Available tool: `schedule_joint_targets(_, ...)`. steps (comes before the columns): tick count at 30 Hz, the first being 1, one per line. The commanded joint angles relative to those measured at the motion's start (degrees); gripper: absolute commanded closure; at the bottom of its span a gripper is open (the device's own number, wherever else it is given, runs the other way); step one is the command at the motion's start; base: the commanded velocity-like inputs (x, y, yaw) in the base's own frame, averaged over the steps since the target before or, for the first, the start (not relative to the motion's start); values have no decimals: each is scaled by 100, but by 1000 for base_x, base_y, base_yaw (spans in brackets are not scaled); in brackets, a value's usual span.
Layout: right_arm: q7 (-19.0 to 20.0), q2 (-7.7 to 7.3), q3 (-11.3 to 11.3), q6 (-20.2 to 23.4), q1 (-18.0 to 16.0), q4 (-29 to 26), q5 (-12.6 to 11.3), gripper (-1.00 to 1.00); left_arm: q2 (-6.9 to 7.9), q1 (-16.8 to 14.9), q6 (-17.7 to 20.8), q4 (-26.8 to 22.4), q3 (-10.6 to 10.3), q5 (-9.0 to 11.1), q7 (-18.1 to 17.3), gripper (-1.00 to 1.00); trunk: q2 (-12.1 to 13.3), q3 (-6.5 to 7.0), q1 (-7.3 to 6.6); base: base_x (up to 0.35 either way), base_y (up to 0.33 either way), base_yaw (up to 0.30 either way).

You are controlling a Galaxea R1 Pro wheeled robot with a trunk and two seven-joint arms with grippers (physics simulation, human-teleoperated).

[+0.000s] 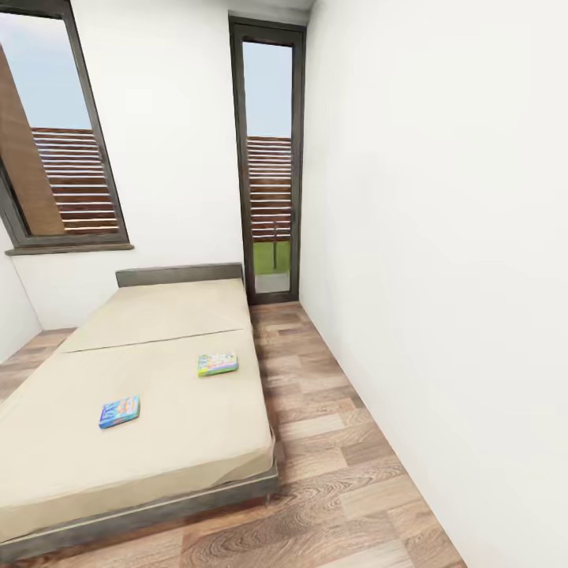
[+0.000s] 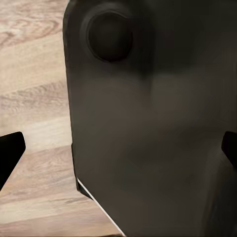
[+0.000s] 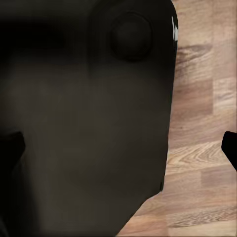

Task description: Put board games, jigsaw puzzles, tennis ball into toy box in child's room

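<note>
Nearest to us: left end effector in its wrist view, both black fingertips at opposite edges of the frame, so fingers are wide apart, nothing gripped. Between them we see a dark grey robot body panel with a round recess, wood floor beside it

Right end effector reads the same: fingertips spread to the frame edges, nothing held, the same kind of dark panel between them, plank floor alongside

From the head view, the bed sits ahead and left, beige mattress on a dark grey frame, headboard at the far end against the white wall. Two board games lie flat on the mattress, well apart from each other:
- blue board game on the nearer part of the mattress, towards the left
- green and white board game further back, close to the bed's right edge

Wood floor runs along the right side of the bed up to the white side wall

Far end: window above the headboard side on the left, tall narrow glazed door in the corner, slatted wooden fence visible through both
</note>
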Motion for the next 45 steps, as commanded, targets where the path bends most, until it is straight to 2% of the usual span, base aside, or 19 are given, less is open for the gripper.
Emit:
schedule_joint_targets(1, -33, 33, -7, 33, -10, -33, 18, -100, -33, 8, 33, -33, 3, 32, -9, -100, -1, -3, 0, 0, 0, 7)
schedule_joint_targets(3, -49, 98, 1, 77, -10, -39, 18, -100, -97, 8, 64, -44, -3, 29, -9, -100, -1, -3, 0, 0, 0, 4)
schedule_joint_targets(13, -61, 317, -32, -89, -10, -87, 11, -100, -77, 7, 62, -44, -17, 27, -13, -100, -1, -3, 0, 0, 34, 2)
schedule_joint_targets(19, -61, 354, -42, -257, -10, -95, 9, -100, -67, 8, 62, -44, -10, 26, -17, -100, -1, -3, 0, 0, 230, 0)
schedule_joint_targets(30, -63, 394, -44, -261, -10, -97, -16, -100, -62, 8, 61, -44, -9, 26, -33, -100, -1, -3, 0, 8, 277, 0)
schedule_joint_targets(45, -62, 399, -44, -264, -10, -97, -17, -100, -58, 8, 61, -44, -9, 27, -49, -100, -1, -3, 0, 113, 224, 11)
